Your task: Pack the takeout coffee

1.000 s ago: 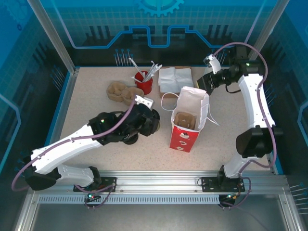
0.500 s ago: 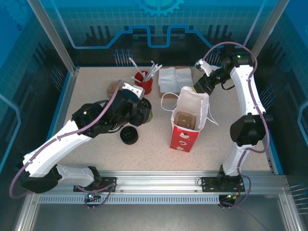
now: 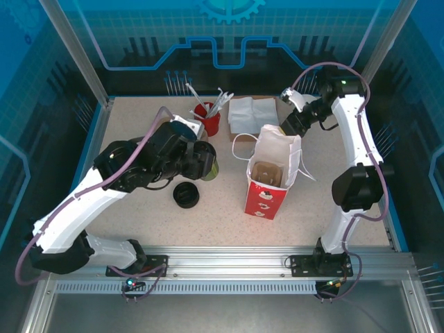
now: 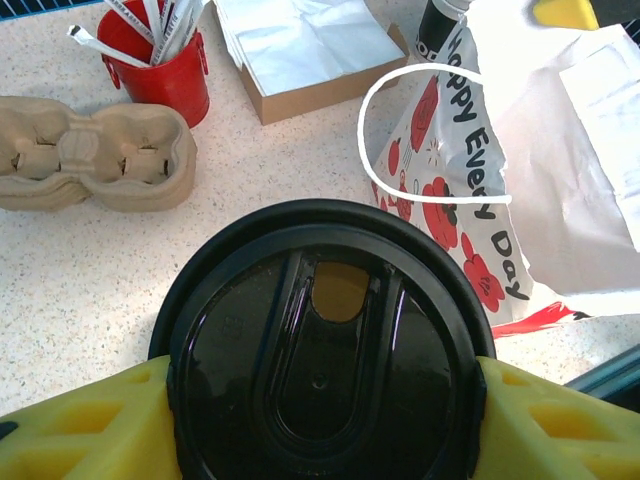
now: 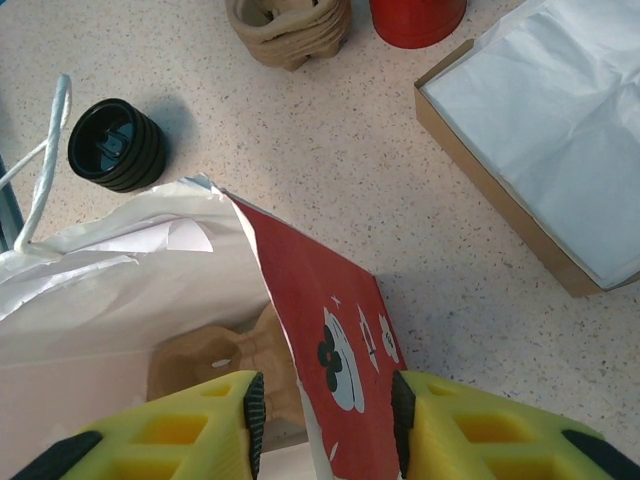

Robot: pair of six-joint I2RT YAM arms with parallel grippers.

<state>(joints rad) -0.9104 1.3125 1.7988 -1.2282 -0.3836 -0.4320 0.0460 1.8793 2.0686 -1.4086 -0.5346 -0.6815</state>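
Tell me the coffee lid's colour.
The takeout coffee's lid is black, clearest in the left wrist view.

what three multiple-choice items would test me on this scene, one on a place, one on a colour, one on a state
1. Inside the paper bag sits:
A a cardboard carrier
B a bottle
C nothing

2. The stirrer cup is:
A red
B green
C blue

3. The takeout coffee is:
A tipped over
B held between the left fingers
C lidless

Answers:
1 A, a tan tray shows in the bag's open mouth.
2 A, its wall reads red from above.
3 B, yellow fingers flank its black lid on both sides.
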